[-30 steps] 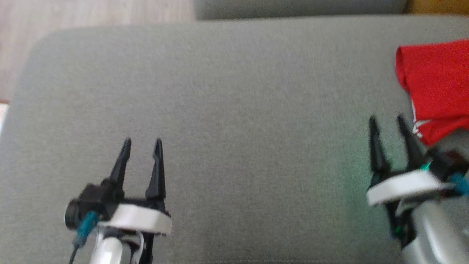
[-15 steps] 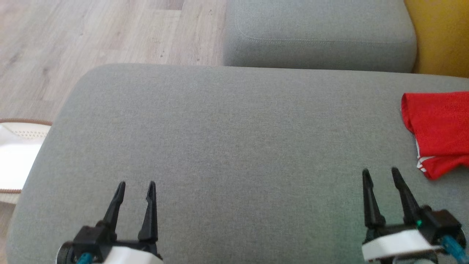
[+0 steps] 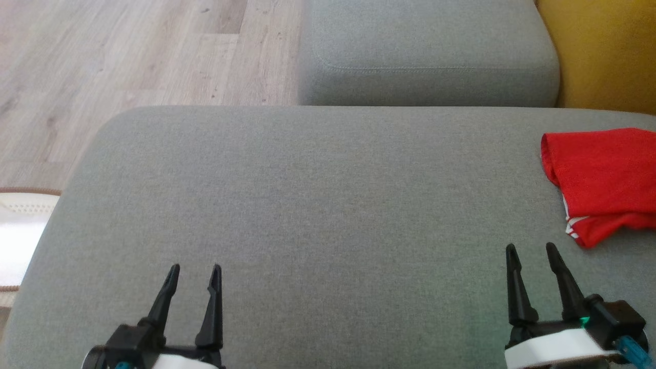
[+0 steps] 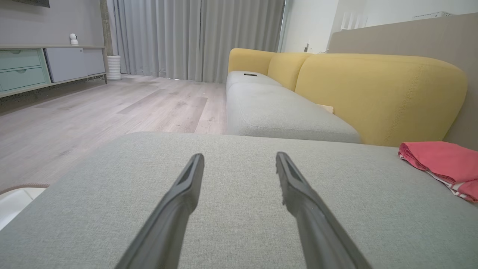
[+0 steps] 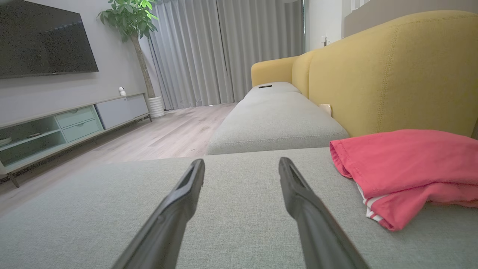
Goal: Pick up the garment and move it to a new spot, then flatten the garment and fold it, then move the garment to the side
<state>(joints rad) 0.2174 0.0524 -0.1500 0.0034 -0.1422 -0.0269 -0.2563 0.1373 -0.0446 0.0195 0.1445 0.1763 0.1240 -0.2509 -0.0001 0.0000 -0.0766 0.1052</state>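
Note:
The garment is red with white stripes at one hem, folded into a compact pile at the far right of the grey cushion. It also lies to the right in the left wrist view and the right wrist view. My right gripper stands open just below and left of the garment, apart from it, with nothing between its fingers. At the lower left, my left gripper is open and empty over bare cushion, fingers spread.
A second grey seat cushion lies beyond the near one, with a yellow sofa back at the right. Wooden floor runs to the left. A white object with a brown rim sits on the floor at the left edge.
The head camera has tilted, so the whole picture shifted and both grippers sit lower in it. Both grippers stay open; the garment lies as it did.

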